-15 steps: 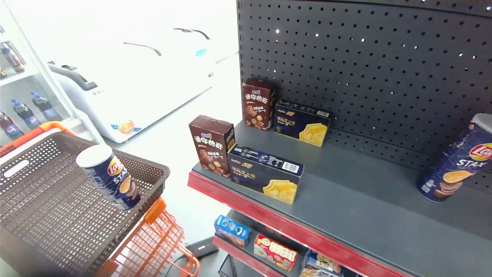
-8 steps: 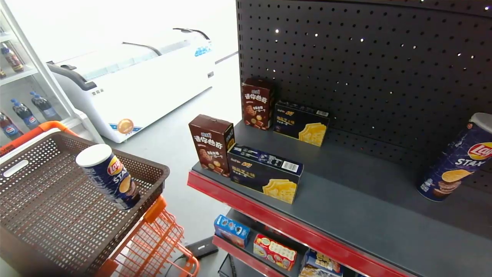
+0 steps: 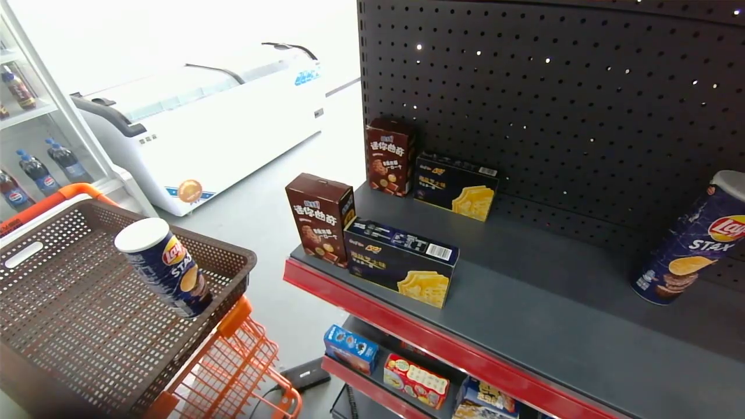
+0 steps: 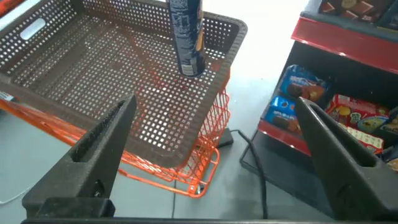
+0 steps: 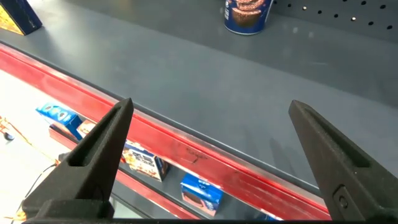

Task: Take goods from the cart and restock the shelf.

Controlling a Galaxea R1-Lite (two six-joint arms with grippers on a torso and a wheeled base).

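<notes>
Down at your eight o'clock in the head view, the brown perforated basket (image 3: 234, 257) sits on top of the orange cart (image 3: 244, 355). It holds one navy chip can (image 3: 166, 267), standing on its base with the white lid up, close to the basket corner nearest the shelf. From the left wrist view you see that same can upright against the far wall of the basket.

Your left gripper (image 4: 214, 104) hangs above the floor between cart and shelf with its fingers spread wide and nothing between them. Your right gripper (image 5: 211, 107) is just as wide open, hovering over the red front edge of the grey shelf (image 3: 553, 314).

On that shelf, at three o'clock, a second chip can (image 3: 692, 244) stands against the black pegboard (image 3: 553, 87). At twelve o'clock you have a front brown cookie box (image 3: 320, 218) touching a front navy cracker box (image 3: 401, 262), both at the shelf's front edge. Behind them a rear brown cookie box (image 3: 391, 156) stands beside a rear navy cracker box (image 3: 458, 186), near the pegboard.

At six o'clock, the lower shelf (image 3: 343, 368) carries a blue biscuit packet (image 3: 351, 348) and a red and white snack box (image 3: 416, 381).
</notes>
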